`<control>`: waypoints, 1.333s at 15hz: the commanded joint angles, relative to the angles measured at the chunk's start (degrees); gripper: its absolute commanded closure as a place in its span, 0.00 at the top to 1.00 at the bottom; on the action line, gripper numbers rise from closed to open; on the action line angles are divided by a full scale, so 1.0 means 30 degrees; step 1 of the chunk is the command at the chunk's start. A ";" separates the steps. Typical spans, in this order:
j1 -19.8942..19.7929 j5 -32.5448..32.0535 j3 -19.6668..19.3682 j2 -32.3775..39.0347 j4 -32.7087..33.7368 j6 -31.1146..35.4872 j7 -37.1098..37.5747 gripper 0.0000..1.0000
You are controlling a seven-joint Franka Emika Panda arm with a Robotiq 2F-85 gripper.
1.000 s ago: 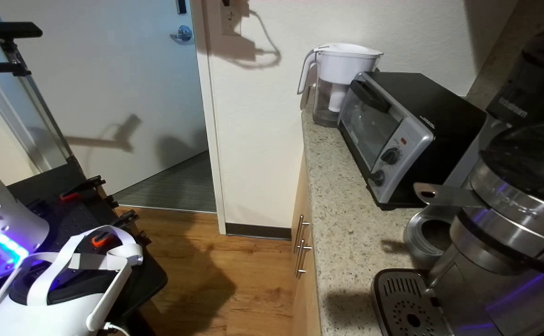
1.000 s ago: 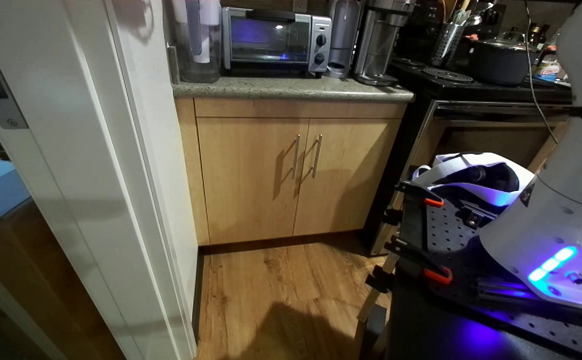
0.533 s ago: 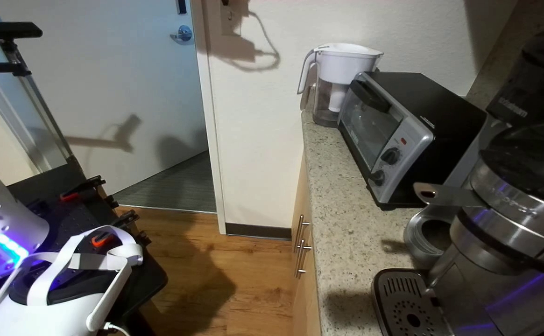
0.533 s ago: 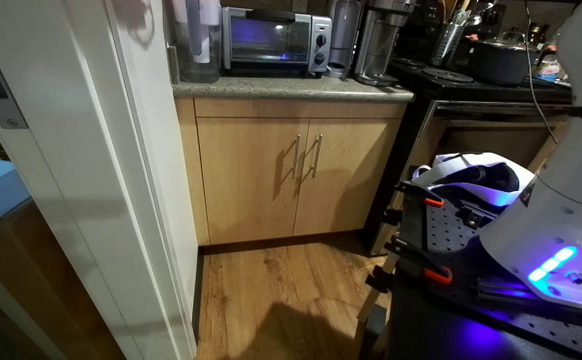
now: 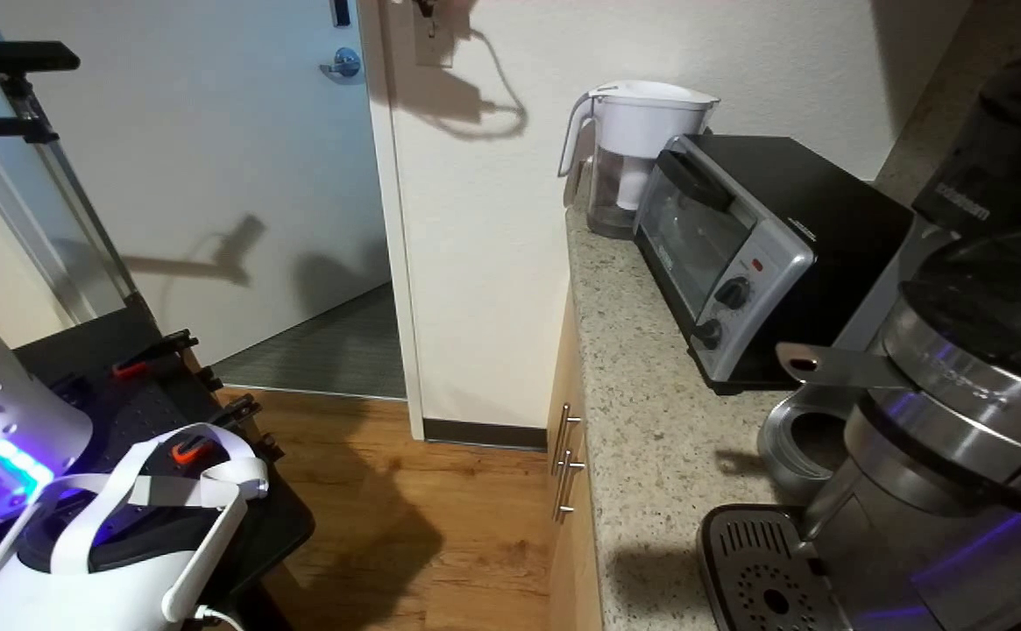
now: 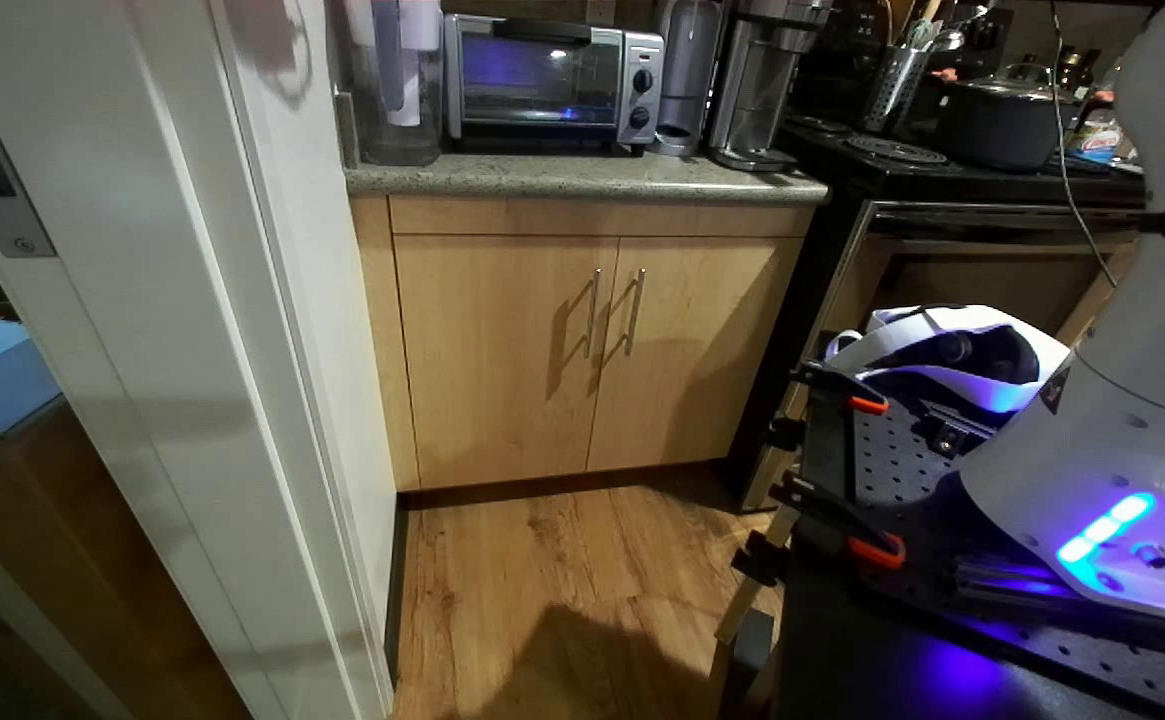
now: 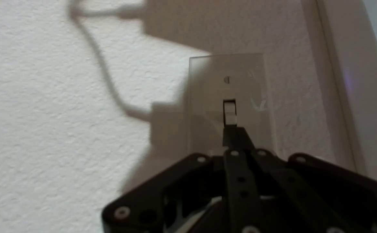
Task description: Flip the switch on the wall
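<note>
My gripper [image 7: 234,129], jaws together, sits slightly lower than earlier, just beside the toggle [image 7: 230,111] of the light-switch plate [image 7: 211,90]; contact unclear. Plate mounts on textured cream wall [image 7: 62,145]. Toaster oven [image 5: 769,250] rests on speckled countertop [image 5: 641,386].

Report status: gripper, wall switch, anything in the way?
Gripper shut, tip at lower end of toggle in wrist view; contact unclear. Switch plate on wall, toggle's setting unreadable. Nothing else seen blocking it.

Switch [image 7: 230,110] is off-wht, wall [image 5: 485,263] cream, countertop [image 5: 641,386] spkld.
</note>
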 commanded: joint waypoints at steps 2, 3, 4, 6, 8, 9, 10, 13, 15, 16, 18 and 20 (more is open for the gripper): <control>-0.0374 0.1182 0.0116 0.0876 0.0543 -0.0475 -0.0774 0.00; -0.0397 0.1364 0.0137 0.0993 0.0575 -0.0466 -0.0808 0.00; -0.0416 0.1525 0.0144 0.1099 0.0604 -0.0465 -0.0817 0.00; -0.0462 0.1744 0.0150 0.1207 0.0660 -0.0467 -0.0850 0.00; -0.0466 0.1876 0.0140 0.1186 0.0649 -0.0452 -0.0882 0.00; -0.0463 0.1897 0.0129 0.1156 0.0641 -0.0456 -0.0863 0.00; -0.0475 0.1906 0.0119 0.1157 0.0645 -0.0472 -0.0847 0.00; -0.0534 0.2070 0.0110 0.1277 0.0650 -0.0503 -0.0894 0.00; -0.0580 0.2119 0.0086 0.1376 0.0622 -0.0554 -0.0864 0.00; -0.0584 0.2111 0.0077 0.1418 0.0590 -0.0554 -0.0833 0.00; -0.0589 0.2095 0.0072 0.1470 0.0527 -0.0568 -0.0811 0.00; -0.0587 0.2015 0.0052 0.1506 0.0453 -0.0566 -0.0757 0.00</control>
